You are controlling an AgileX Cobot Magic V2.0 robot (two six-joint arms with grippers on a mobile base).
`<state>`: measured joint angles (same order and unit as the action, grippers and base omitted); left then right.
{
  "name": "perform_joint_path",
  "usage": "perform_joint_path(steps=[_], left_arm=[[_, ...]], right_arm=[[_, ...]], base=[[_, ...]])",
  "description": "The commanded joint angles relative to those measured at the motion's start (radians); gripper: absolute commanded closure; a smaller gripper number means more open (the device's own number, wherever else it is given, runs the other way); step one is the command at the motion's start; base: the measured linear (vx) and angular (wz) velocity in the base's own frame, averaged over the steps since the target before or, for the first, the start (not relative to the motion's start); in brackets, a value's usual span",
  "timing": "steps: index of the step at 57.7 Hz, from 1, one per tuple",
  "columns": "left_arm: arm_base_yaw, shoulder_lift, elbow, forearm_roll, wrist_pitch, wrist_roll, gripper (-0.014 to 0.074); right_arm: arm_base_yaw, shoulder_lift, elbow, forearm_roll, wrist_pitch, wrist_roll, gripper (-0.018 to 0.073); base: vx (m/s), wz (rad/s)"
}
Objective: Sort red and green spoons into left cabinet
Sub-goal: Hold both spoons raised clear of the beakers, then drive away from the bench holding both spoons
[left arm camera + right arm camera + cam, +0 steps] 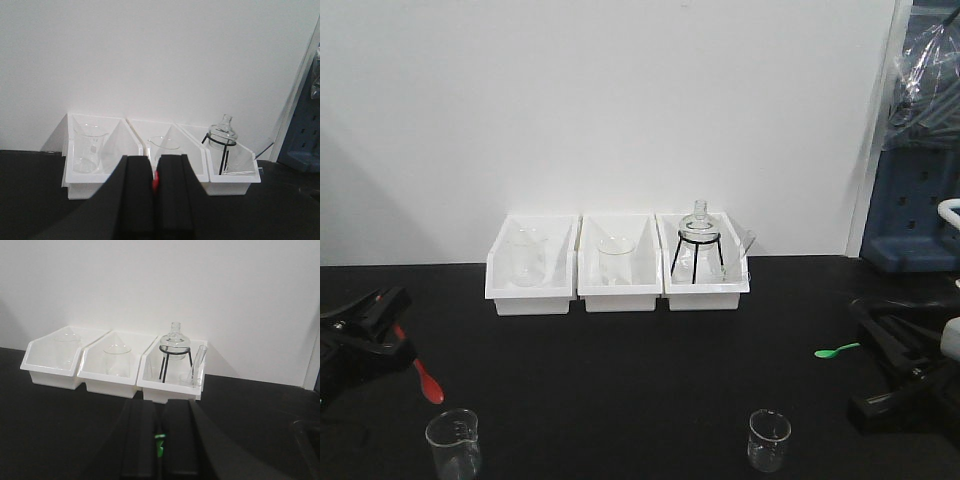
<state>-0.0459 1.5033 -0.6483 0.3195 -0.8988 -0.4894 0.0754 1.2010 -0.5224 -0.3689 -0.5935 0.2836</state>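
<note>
left end effector (155, 167) clamped on red spoon (430, 384), lower left | right end effector (159, 415) clamped on green spoon (837, 351), mid right | white bins (618, 296) centre of desk (620, 400)

Black table (620, 390): three white bins (618, 298) in row at back; left beaker (453, 442), right beaker (769, 438) near front.

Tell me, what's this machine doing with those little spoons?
It is a two-armed robot with one spoon in each gripper, over a black table. The left gripper is shut on the red spoon, and the right gripper is shut on the green spoon. Three white bins of glassware stand at the back by the wall, and two beakers stand near the front. Neither gripper touches those.
</note>
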Motion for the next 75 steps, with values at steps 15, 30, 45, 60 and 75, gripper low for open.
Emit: perform_joint_path(steps=[15,30,45,60,75], left_arm=[[-0.004,-0.035,-0.024,-0.017,-0.080,-0.006,0.0603],[-0.004,-0.035,-0.024,-0.017,-0.080,-0.006,0.0603],[-0.004,-0.035,-0.024,-0.017,-0.080,-0.006,0.0603],[-0.004,-0.035,-0.024,-0.017,-0.080,-0.006,0.0603],[-0.004,-0.035,-0.024,-0.017,-0.080,-0.006,0.0603]], right_arm=[[-0.003,-0.024,-0.024,0.009,-0.068,-0.003,0.0568],[-0.003,-0.024,-0.024,0.009,-0.068,-0.003,0.0568],[-0.003,-0.024,-0.024,0.009,-0.068,-0.003,0.0568],[-0.003,-0.024,-0.024,0.009,-0.068,-0.003,0.0568],[-0.003,-0.024,-0.024,0.009,-0.068,-0.003,0.0568]], base=[[-0.05,0.00],[-0.16,0.01],[-0.25,0.01],[-0.26,0.05],[-0.25,0.08]])
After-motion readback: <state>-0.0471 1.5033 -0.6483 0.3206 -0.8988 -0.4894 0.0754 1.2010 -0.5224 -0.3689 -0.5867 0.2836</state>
